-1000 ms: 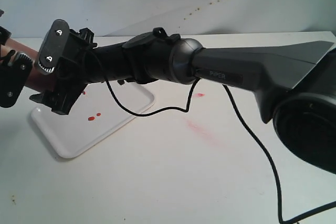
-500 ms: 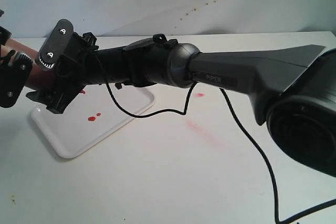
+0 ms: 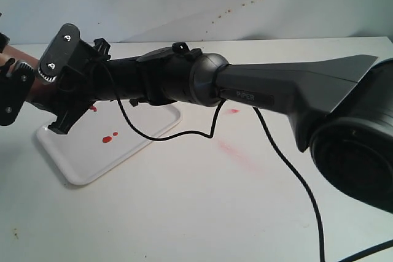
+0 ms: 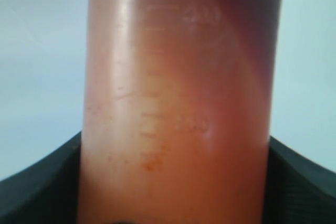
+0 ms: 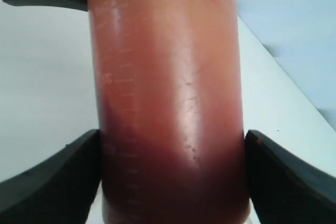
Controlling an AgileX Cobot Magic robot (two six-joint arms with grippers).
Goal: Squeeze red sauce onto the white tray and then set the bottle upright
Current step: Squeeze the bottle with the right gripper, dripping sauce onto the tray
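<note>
The bottle (image 3: 27,58) hangs tilted over the far-left end of the white tray (image 3: 80,164); only a pinkish strip of it shows between the two grippers. My left gripper (image 3: 13,90) is shut on it from the left edge. In the left wrist view the orange bottle (image 4: 178,103) fills the frame, with dark fingers (image 4: 37,192) pressed to its sides. My right gripper (image 3: 48,99) reaches across and its fingers (image 5: 52,182) touch both sides of the dark-red part of the bottle (image 5: 168,77). Drops of red sauce (image 3: 108,138) lie on the tray. The nozzle is hidden.
The right arm (image 3: 264,87) spans the scene above the table, trailing a black cable (image 3: 295,173). A faint pink smear (image 3: 236,151) and a small red spot (image 3: 233,111) mark the table right of the tray. Small splatters (image 3: 245,3) dot the back wall.
My right gripper's jaws have closed in until they touch the bottle, and its head has shifted slightly left. The left gripper has kept its hold.
</note>
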